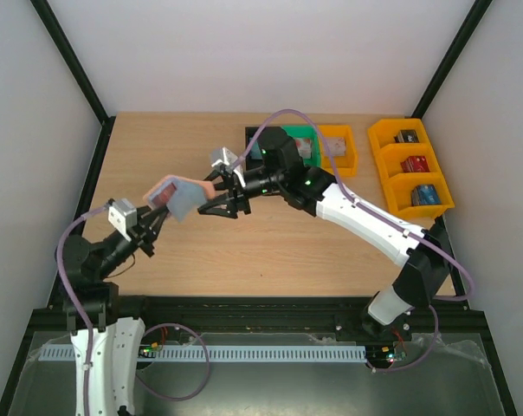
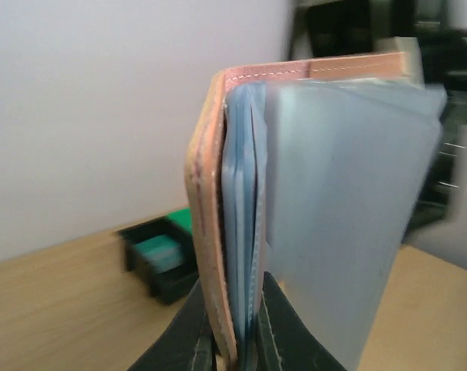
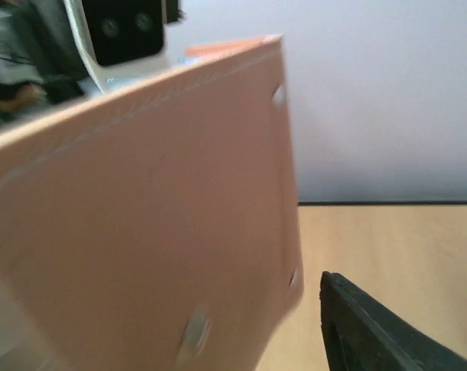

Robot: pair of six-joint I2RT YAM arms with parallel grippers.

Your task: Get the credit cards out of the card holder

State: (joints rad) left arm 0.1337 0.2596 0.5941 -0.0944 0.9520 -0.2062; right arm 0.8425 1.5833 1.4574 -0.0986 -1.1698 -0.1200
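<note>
Overhead and wrist views of two arms meeting above the desk. The card holder is held in the air over the left half of the desk, roughly midway between the near and far edges and between the two grippers.

The left gripper is closed on the holder's lower edge. In its wrist view, the two dark fingers pinch the pinkish-tan leather cover together with thin pale blue layers just inside it; cards and pocket walls cannot be told apart. A blue-grey flap stands free to the right of the pinch.

From above, a small red patch shows at the end of the holder nearest the left gripper, too small to identify.

The right gripper sits just beside the holder's other end with its jaws spread, holding nothing. In its wrist view the holder's stitched leather outer face fills most of the frame, and one dark finger at lower right stands apart from the holder's edge.

Along the far edge are a black bin with green contents, a small yellow bin, and, at the far right corner, a yellow three-compartment bin with a black, a red and a blue block.
</note>
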